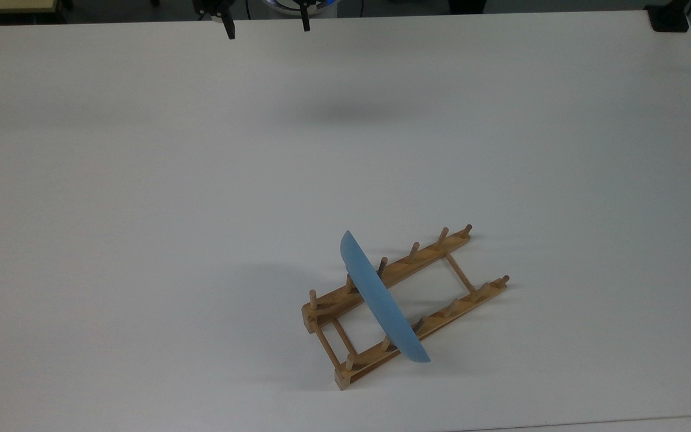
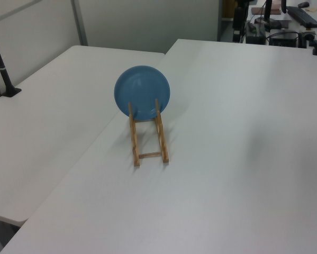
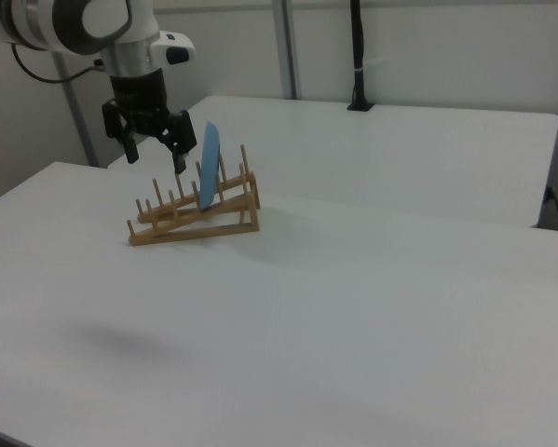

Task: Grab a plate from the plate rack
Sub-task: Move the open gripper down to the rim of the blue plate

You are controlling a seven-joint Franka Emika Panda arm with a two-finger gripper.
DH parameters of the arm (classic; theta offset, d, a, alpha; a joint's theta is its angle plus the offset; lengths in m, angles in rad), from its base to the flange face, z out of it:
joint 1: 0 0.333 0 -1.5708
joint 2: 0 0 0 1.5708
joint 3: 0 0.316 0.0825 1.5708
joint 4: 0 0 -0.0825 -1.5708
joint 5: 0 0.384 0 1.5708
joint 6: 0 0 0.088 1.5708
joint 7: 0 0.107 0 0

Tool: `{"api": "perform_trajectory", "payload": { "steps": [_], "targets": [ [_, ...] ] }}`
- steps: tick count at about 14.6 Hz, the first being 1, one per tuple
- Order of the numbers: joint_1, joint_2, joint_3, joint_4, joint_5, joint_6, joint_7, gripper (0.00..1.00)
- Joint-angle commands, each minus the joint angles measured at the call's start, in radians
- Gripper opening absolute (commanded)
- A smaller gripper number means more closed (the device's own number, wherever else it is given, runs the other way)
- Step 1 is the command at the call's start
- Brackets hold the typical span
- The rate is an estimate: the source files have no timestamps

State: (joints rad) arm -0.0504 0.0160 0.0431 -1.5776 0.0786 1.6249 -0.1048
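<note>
The light-blue plate (image 1: 381, 300) stands on edge between the pegs of the wooden plate rack (image 1: 441, 246), near the lower edge of the table in the top view. In the left view the plate (image 2: 142, 92) faces the camera at the far end of the rack (image 2: 133, 143). The right view has the plate (image 3: 209, 168) edge-on in the rack (image 3: 195, 228). My gripper (image 1: 267, 27) hangs open and empty at the top view's upper edge, far from the rack and high above the table. The right view places the gripper (image 3: 155, 156) just left of the plate.
The white table (image 1: 141, 180) spreads wide around the rack. A second white table (image 2: 36, 121) adjoins it on the left view's left, with a black post (image 2: 2, 69) clamped on it. A black clamp (image 1: 669, 18) sits at the top view's upper right corner.
</note>
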Motion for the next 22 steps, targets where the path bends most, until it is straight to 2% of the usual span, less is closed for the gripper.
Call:
{"api": "perform_trajectory", "payload": {
  "steps": [1, 3, 7, 9, 11, 17, 20, 22],
  "targets": [
    [0.0, -0.013, 0.003, -0.016, -0.016, -0.003, -0.053, 1.0],
    [0.0, -0.014, 0.003, -0.013, -0.028, -0.003, -0.104, 1.0],
    [0.004, -0.018, 0.001, -0.008, -0.063, -0.002, -0.081, 1.0],
    [0.015, 0.002, 0.009, 0.013, -0.139, 0.03, -0.07, 1.0],
    [0.033, 0.033, 0.044, 0.03, -0.224, 0.068, -0.003, 1.0],
    [0.037, 0.071, 0.037, 0.051, -0.221, 0.285, 0.109, 1.0],
    [0.062, 0.094, 0.038, 0.047, -0.235, 0.438, 0.244, 1.0],
    [0.067, 0.145, 0.04, 0.048, -0.267, 0.518, 0.324, 1.0]
  ]
}}
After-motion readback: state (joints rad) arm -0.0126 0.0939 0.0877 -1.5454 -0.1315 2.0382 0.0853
